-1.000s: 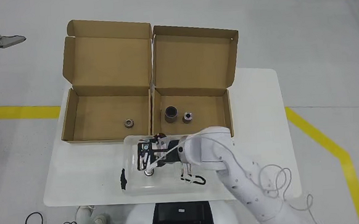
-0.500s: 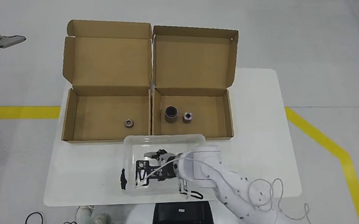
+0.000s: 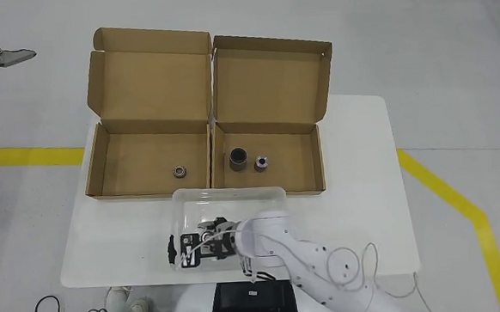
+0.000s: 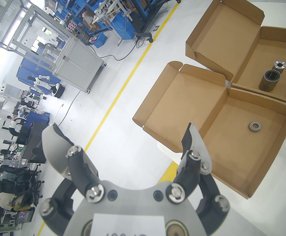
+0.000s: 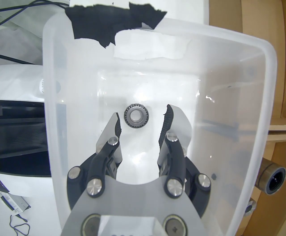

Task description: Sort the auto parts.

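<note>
A clear plastic bin (image 5: 263, 89) holds one silver bearing (image 5: 136, 115) on its floor. My right gripper (image 5: 143, 112) is open inside the bin, and the bearing lies just beyond and between its fingertips, nearer one pad. In the top view this gripper (image 3: 191, 248) is low in the bin (image 3: 228, 192), at its near left part. The left cardboard box (image 3: 130, 163) holds a bearing (image 3: 179, 171). In the right box (image 3: 293, 158) stand a dark sleeve (image 3: 237, 159) and a small metal bushing (image 3: 262, 163). My left gripper (image 4: 121, 131) is open and empty, out over the floor left of the table.
Black tape (image 5: 107, 22) sticks to the bin's rim at its left end. Both boxes have their lids folded back, away from the robot. The white table (image 3: 364, 192) has bare room on its right side. A yellow floor line (image 3: 26, 156) runs past on the left.
My right gripper has moved back toward the robot and leftward inside the bin, going lower. The left arm and the parts in the boxes have stayed put.
</note>
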